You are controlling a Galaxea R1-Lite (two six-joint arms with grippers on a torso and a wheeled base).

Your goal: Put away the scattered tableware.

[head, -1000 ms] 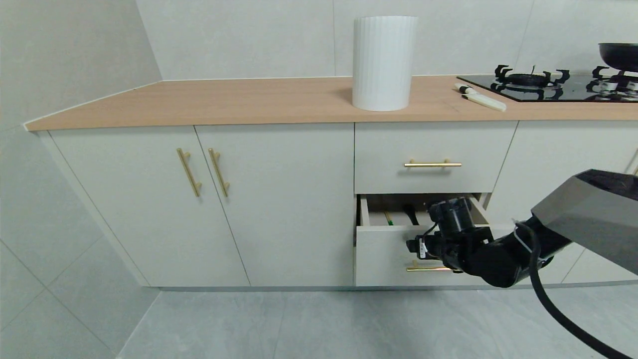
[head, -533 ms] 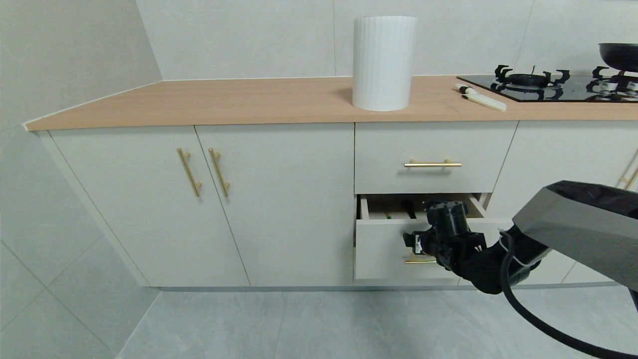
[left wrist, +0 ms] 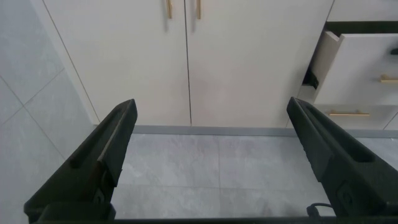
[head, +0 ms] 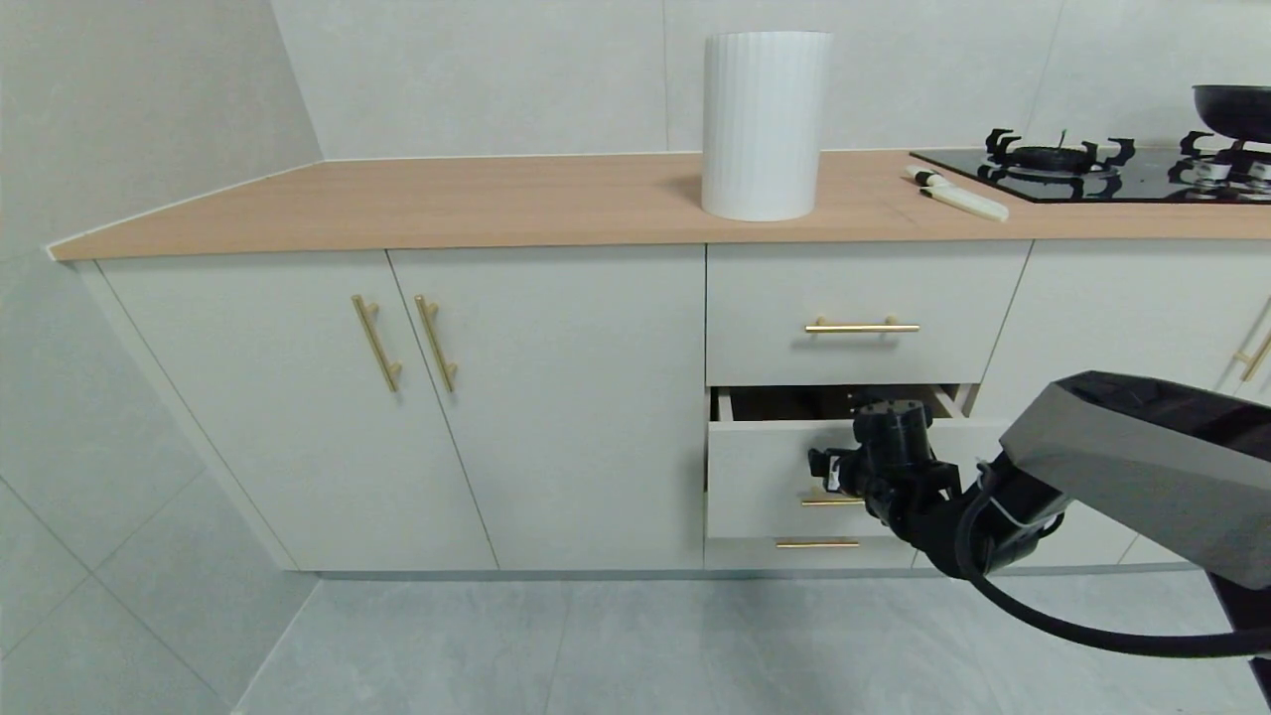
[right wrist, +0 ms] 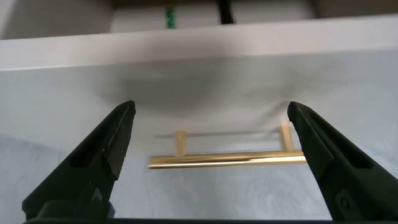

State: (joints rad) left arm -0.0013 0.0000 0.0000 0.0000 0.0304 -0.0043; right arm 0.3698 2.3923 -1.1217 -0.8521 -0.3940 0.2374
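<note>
Right pincer (right wrist: pixel 210 112) stands spread wide before the pale, matte front of the part-open drawer (head: pixel 760 467), in the lower right of the head view. Its two black, wedge-shaped fingers (right wrist: pixel 115 152) flank the slim brass bar handle (right wrist: pixel 227 158) without touching it, and it holds nothing. Over the drawer's top edge peep a green-marked utensil (right wrist: pixel 168 15) and a black one (right wrist: pixel 225 9), with too little of either showing to name.

Left pincer (left wrist: pixel 211 106) is likewise wide apart and empty, above grey floor tiles (left wrist: pixel 205 168) and facing plain cream cabinet doors (left wrist: pixel 249 56).

The knife (head: pixel 958 196) is long, narrow and cream-bladed, with a black-and-white grip. It lies flat on the smooth wood-grain countertop (head: pixel 447 204) in the upper right of the head view, just beside the glossy black hob (head: pixel 1142 184). It is well above the right pincer, slightly to its right and well apart from it. A tall white ribbed canister (head: pixel 765 124) stands upright near the knife, to its left. A dark pan (head: pixel 1231 107) sits on the burner at the far right edge.
</note>
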